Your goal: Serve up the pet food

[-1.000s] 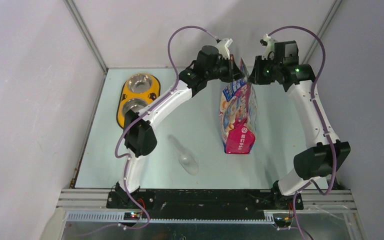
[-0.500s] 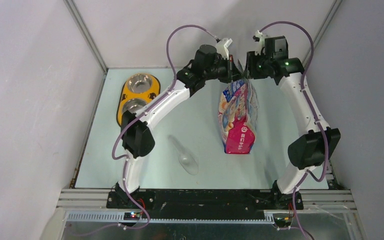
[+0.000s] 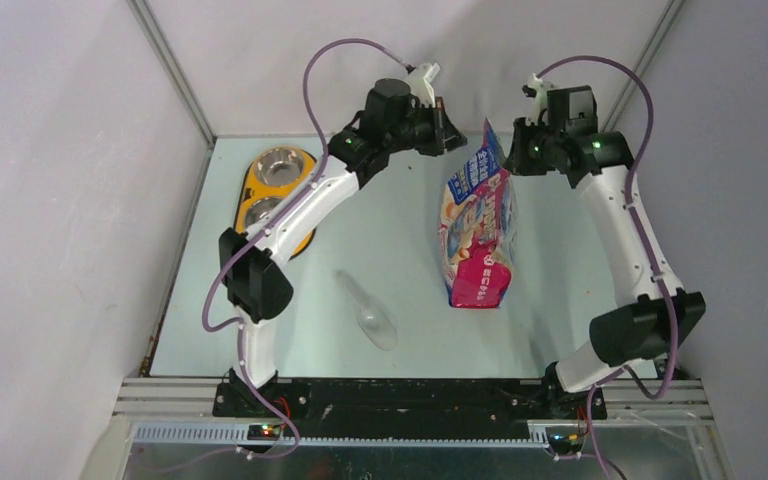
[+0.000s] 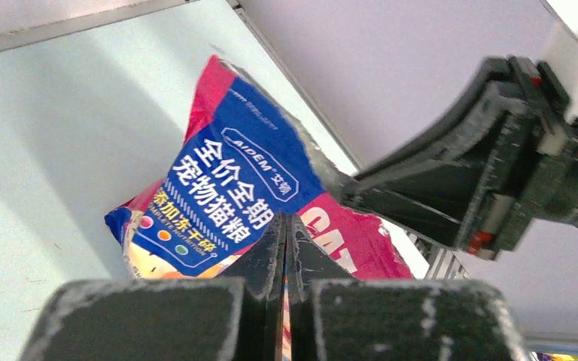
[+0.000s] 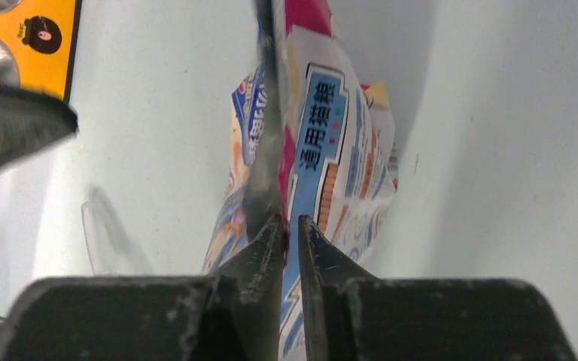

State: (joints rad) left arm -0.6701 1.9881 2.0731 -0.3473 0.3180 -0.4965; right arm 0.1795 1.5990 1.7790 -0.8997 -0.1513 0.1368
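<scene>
A pale blue-green table fills the middle of the top view, closed in by plain grey-white walls on the left, back and right, with metal corner posts running up to the upper left and upper right of the frame. A black bar and a metal rail cross the bottom of the frame under the arm bases. On the table at centre right lies the pink-and-blue printed pet food bag, its top end raised toward the upper centre. The right gripper is clamped on that top edge, which runs between its fingers in the right wrist view. The left gripper is closed tight on nothing, just left of the bag top and apart from it. A yellow twin-bowl feeder sits upper left and a clear plastic scoop lower centre. The pet food itself shows in no view.
</scene>
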